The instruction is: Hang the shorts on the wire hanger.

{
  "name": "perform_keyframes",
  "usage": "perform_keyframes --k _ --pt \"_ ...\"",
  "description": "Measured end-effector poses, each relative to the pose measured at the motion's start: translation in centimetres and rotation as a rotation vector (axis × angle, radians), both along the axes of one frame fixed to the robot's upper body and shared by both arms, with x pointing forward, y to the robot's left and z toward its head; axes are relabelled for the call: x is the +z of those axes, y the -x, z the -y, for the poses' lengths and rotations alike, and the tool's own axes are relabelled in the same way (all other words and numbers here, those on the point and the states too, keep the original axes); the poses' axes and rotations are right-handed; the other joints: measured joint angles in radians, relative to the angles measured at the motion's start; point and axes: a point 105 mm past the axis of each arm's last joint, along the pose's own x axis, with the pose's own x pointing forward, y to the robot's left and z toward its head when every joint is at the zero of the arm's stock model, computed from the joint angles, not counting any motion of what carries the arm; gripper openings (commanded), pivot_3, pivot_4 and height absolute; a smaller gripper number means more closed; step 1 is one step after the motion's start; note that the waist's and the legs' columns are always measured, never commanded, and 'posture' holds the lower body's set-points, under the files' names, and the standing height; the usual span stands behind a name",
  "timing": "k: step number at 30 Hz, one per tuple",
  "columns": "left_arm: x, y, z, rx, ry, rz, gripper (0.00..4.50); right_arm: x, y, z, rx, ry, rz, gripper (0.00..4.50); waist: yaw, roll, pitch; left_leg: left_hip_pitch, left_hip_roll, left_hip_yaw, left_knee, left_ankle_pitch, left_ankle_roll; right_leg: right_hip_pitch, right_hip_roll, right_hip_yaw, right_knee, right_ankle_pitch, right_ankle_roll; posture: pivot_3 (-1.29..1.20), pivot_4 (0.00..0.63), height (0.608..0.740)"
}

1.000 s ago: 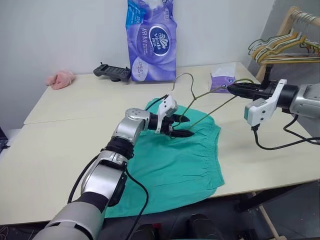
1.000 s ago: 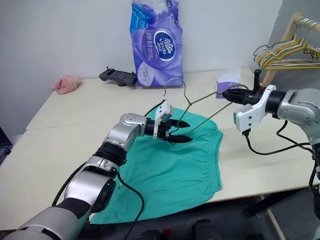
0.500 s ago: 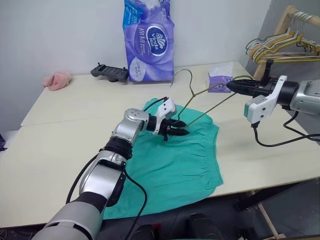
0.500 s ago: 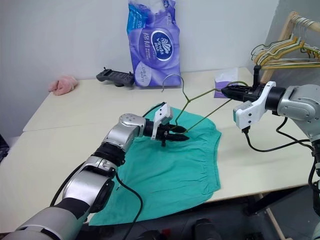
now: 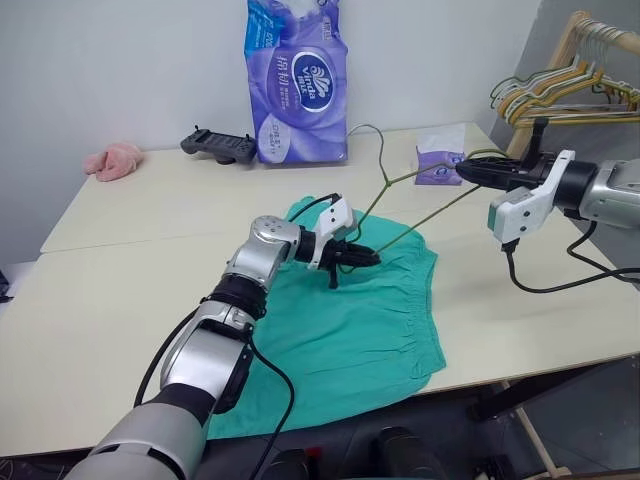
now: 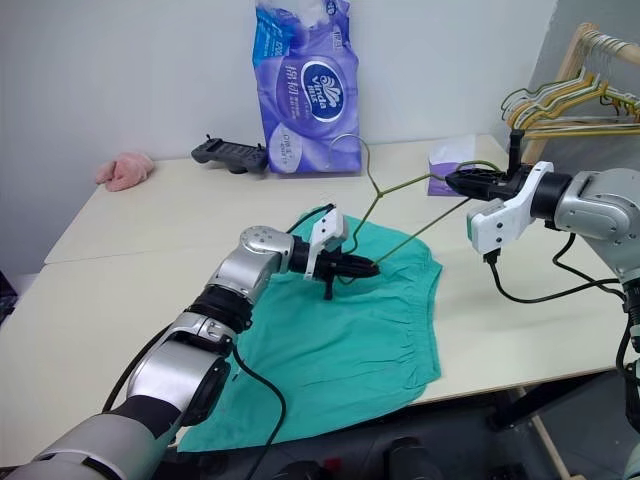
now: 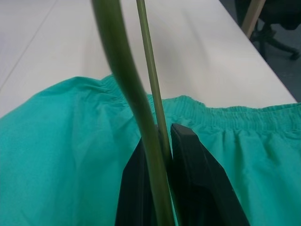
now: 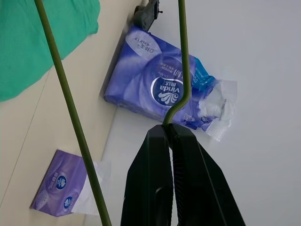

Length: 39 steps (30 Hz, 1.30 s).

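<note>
Soft matt teal cloth shorts (image 5: pixel 350 320) with gathered waistband; thin smooth olive metal wire hanger (image 5: pixel 420 217); matt cream tabletop (image 5: pixel 120 290); glossy purple plastic pack (image 5: pixel 297 80).

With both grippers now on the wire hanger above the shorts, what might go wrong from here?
The left gripper and right gripper both pinch the thin wire hanger; pulling in different directions may bend it or make it slip. The shorts overhang the table edge, so dragging could pull them off.

Left gripper (image 6: pixel 368 267) low, right gripper (image 6: pixel 455 181) raised, fingers pinched together.
</note>
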Motion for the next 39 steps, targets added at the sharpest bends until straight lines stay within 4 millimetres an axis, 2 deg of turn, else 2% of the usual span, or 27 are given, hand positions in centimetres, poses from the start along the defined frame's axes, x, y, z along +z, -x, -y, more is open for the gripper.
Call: perform_keyframes --k 1,7,12,16,18,23,27,32,39 --pt "-0.1 -0.3 0.0 0.023 0.003 0.0 0.0 -0.2 0.0 0.1 -0.004 0.002 -0.01 0.71 0.0 0.0 0.0 0.0 0.0 0.0 0.0 0.0 0.0 0.0 0.0 0.0 0.0 0.0 0.0 -0.18 0.035 0.74" --pt "-0.6 -1.6 -0.7 0.124 -0.025 0.026 0.0 -1.1 0.2 0.5 -0.028 0.006 -0.075 2.76 0.0 0.0 0.0 0.0 0.0 0.0 0.0 0.0 0.0 0.0 0.0 0.0 0.0 0.0 0.0 -0.18 0.038 0.74" --pt "-0.9 -3.4 -2.6 0.218 -0.149 0.212 0.0 -1.7 0.6 0.5 -0.054 -0.034 -0.123 4.47 0.0 0.0 0.0 0.0 0.0 0.0 0.0 0.0 0.0 0.0 0.0 0.0 0.0 0.0 0.0 -0.19 0.042 0.74" --pt "-1.3 -4.6 -4.2 0.251 -0.313 0.421 0.0 -1.9 0.4 1.1 -0.151 -0.1 -0.176 4.47 0.002 0.0 0.0 -0.001 0.0 -0.001 0.0 0.0 0.0 0.0 -0.001 0.0 0.0 0.0 0.0 -0.19 0.043 0.74" --pt "-1.0 -5.3 -4.8 0.28 -0.368 0.516 0.0 -1.9 -0.3 1.5 -0.248 -0.193 -0.214 4.47 0.002 -0.001 0.0 -0.002 0.0 -0.001 0.001 0.0 0.0 0.0 -0.001 -0.001 0.001 0.0 0.0 -0.19 0.044 0.74" --pt "1.7 -7.2 -5.2 0.353 -0.451 0.787 0.0 -2.4 -1.1 1.2 -0.363 -0.325 -0.277 4.47 0.003 -0.001 0.0 -0.009 0.0 -0.002 0.007 -0.002 0.0 -0.008 -0.001 -0.001 0.004 0.0 0.001 -0.19 0.041 0.74" --pt "3.8 -7.8 -5.3 0.344 -0.518 1.005 0.0 -3.4 -1.8 1.2 -0.436 -0.382 -0.335 4.47 0.002 -0.002 -0.001 -0.016 -0.002 0.0 0.012 -0.004 0.001 -0.017 -0.002 0.001 0.013 -0.002 0.004 -0.19 0.038 0.74" --pt "3.6 -7.6 -4.4 0.281 -0.55 1.103 0.0 -5.6 -2.7 0.2 -0.481 -0.424 -0.429 4.47 0.002 -0.002 -0.001 -0.018 -0.002 0.001 0.013 -0.004 0.001 -0.019 -0.002 0.001 0.014 -0.002 0.004 -0.18 0.037 0.74" --pt "3.2 -7.2 -3.7 0.225 -0.561 1.155 0.0 -4.5 -4.0 0.4 -0.513 -0.442 -0.401 4.47 0.002 -0.002 -0.001 -0.022 -0.002 0.001 0.014 -0.004 0.001 -0.025 -0.003 0.002 0.016 -0.002 0.004 -0.16 0.036 0.74"
